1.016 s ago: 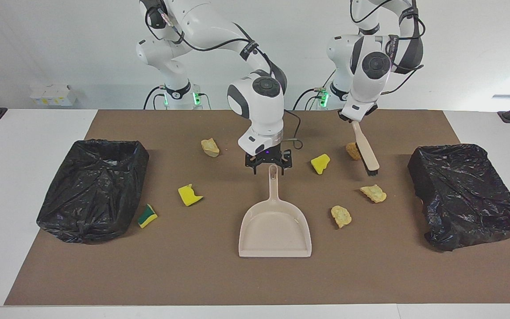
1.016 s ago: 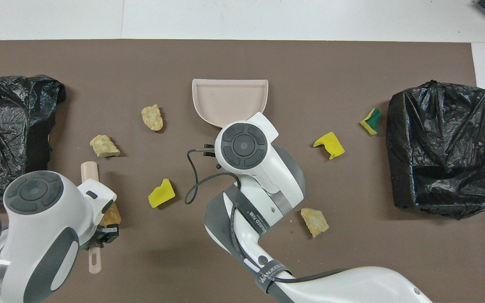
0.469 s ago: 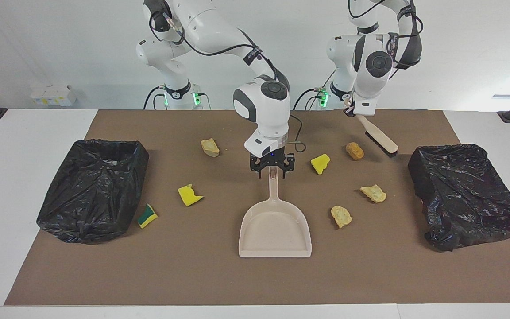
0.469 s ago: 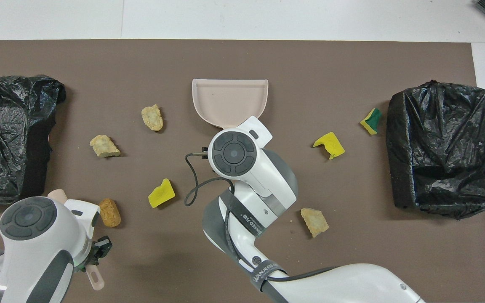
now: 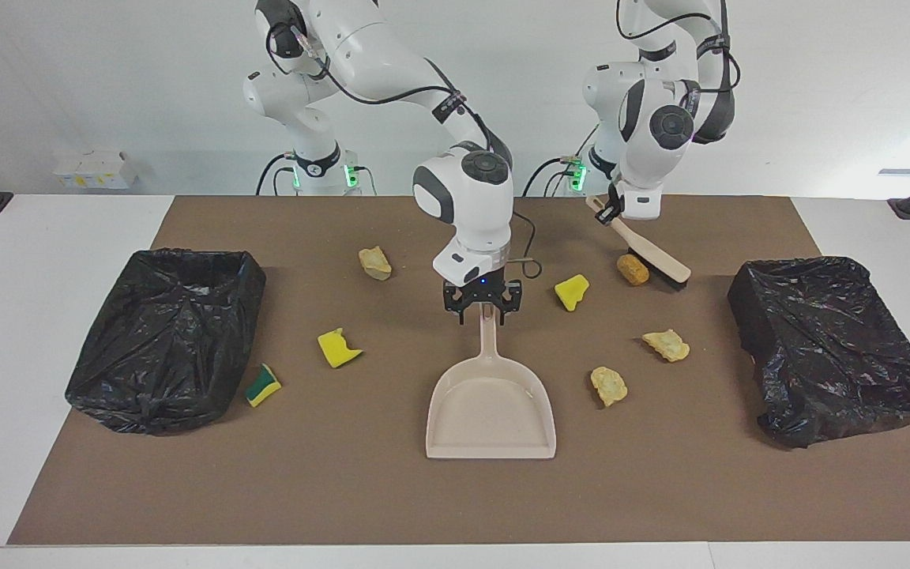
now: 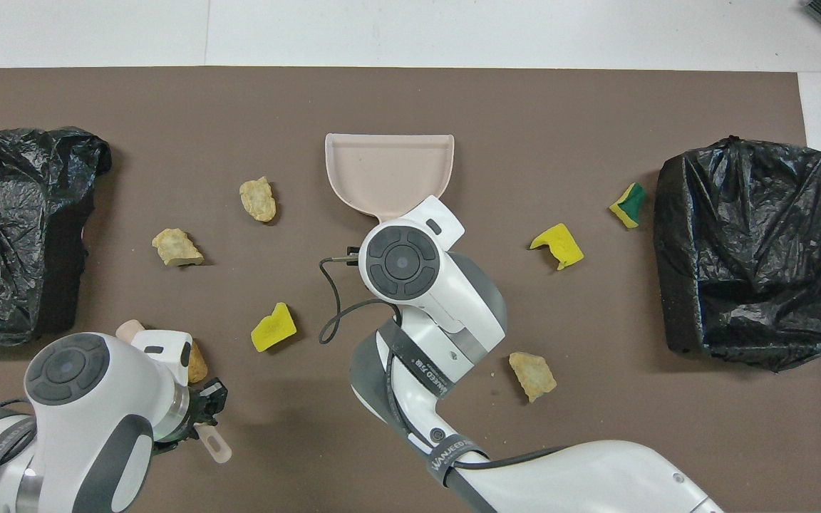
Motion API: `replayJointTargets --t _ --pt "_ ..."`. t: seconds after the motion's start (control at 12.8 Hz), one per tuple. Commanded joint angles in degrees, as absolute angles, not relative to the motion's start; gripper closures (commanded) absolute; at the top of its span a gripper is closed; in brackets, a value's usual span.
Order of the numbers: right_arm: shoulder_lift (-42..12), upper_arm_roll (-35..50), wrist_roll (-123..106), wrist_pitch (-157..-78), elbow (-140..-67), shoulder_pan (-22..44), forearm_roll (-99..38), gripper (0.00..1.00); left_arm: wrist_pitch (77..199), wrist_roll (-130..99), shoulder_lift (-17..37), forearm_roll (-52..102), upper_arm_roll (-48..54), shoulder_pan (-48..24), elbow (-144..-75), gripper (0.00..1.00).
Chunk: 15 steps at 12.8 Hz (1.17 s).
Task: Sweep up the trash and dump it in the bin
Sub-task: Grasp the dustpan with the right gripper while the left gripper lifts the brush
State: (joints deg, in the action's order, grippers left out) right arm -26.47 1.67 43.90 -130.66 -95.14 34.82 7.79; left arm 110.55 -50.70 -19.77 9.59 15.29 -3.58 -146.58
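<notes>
— While lying flat mid-mat: pale pink plastic dustpan (image 5: 490, 407), handle between right gripper (image 5: 482, 308) fingers; grip state there?
— Cannot tell. Left gripper (image 5: 607, 212) clenched on wooden-backed hand brush (image 5: 652, 254), beside orange-brown foam chunk (image 5: 633, 269).
— Remaining trash?
— Scattered around dustpan.

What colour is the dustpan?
Pale beige-pink dustpan; clearest in the facing view.

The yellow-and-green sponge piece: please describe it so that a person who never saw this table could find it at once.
Find the black trash bin at the right arm's end of the brown mat. The yellow-and-green sponge piece lies on the mat beside the bin's corner farthest from the robots. It is the only scrap with a dark green layer; the plain yellow chunk nearby has none.
</notes>
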Motion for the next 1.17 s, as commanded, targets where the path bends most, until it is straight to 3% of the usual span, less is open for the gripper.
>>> replayJointTargets --t 0.0,0.16,0.31,0.7,1.09 --pt "-26.37 2.2 44.83 -132.36 -95.8 34.01 10.8 0.74 112.15 -50.81 -15.22 10.99 14.94 -5.1 -141.96 1.0" --pt "-26.54 2.2 42.73 -133.68 -95.98 33.84 10.72 0.95 110.49 -47.65 -11.36 10.99 14.85 -5.19 -136.61 1.0" --pt "-26.63 2.11 42.45 -133.59 -95.98 33.84 10.72 1.0 108.03 -40.12 -9.94 10.9 14.77 -5.19 -133.34 1.0" --pt "-26.02 2.2 38.96 -132.1 -95.8 33.84 10.55 1.0 101.43 -26.48 -10.55 6.62 13.45 -3.34 -127.8 1.0" --pt "-21.28 2.55 10.52 -122.45 -95.89 29.02 8.71 1.0 102.39 -14.0 -7.65 -1.74 7.66 -2.46 -124.46 1.0"
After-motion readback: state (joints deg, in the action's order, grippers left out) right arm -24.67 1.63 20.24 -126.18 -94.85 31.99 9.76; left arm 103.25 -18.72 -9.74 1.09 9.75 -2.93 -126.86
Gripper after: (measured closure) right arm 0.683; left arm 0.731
